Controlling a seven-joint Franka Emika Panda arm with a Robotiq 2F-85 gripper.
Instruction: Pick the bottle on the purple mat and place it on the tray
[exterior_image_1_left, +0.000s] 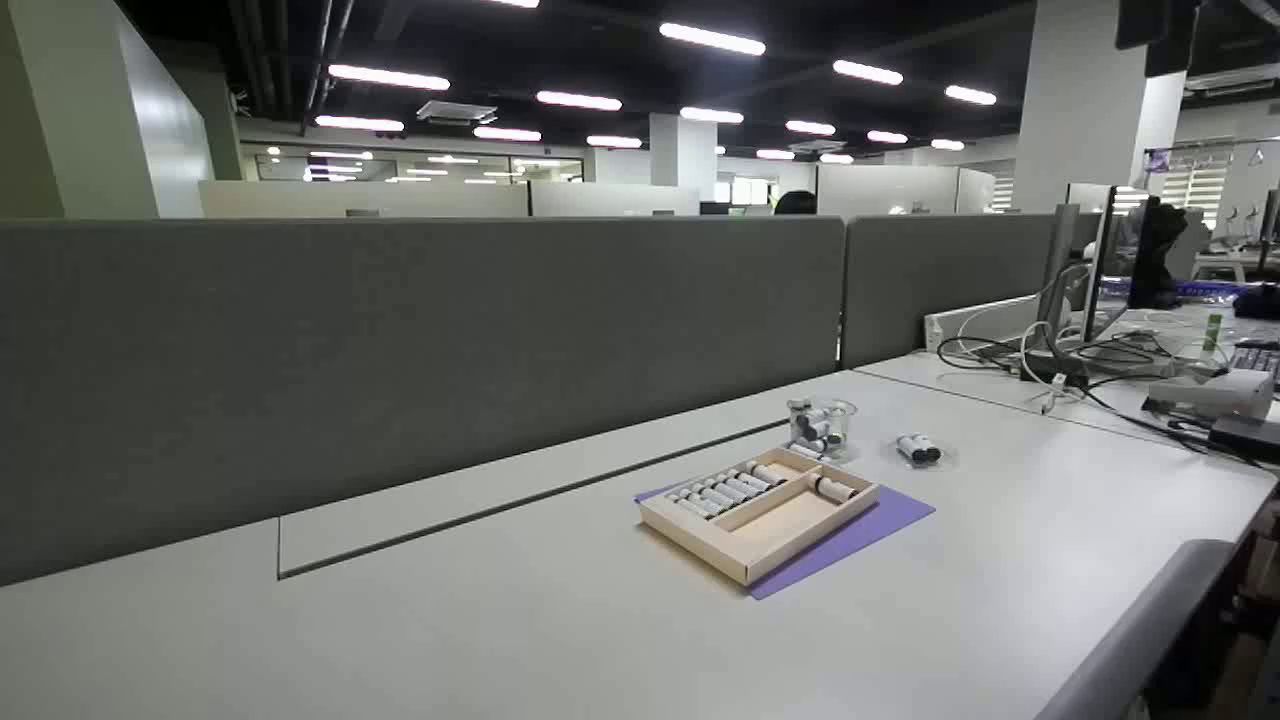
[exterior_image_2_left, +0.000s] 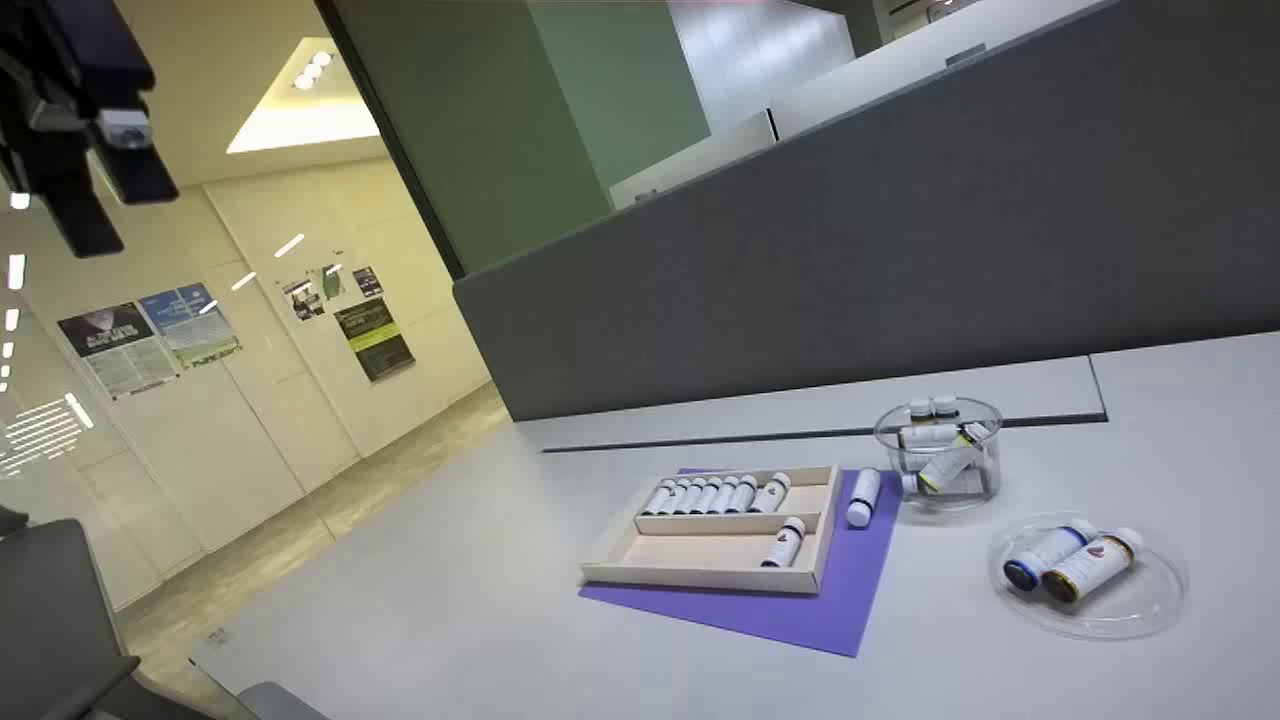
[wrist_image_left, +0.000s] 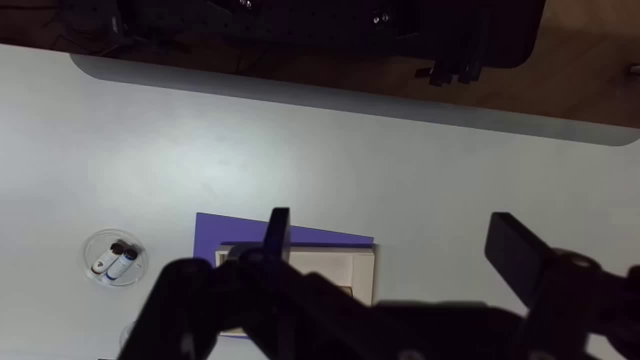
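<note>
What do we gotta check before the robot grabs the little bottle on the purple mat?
1. Fingers open, holding nothing: ok.
2. Bottle lying on the purple mat: ok.
3. Tray has bare space beside another bottle: ok.
4. Fingers down at the bottle: not ok, in an exterior view they hang high up.
5. Bottle apart from the clear jar: cannot tell, they sit very close.
</note>
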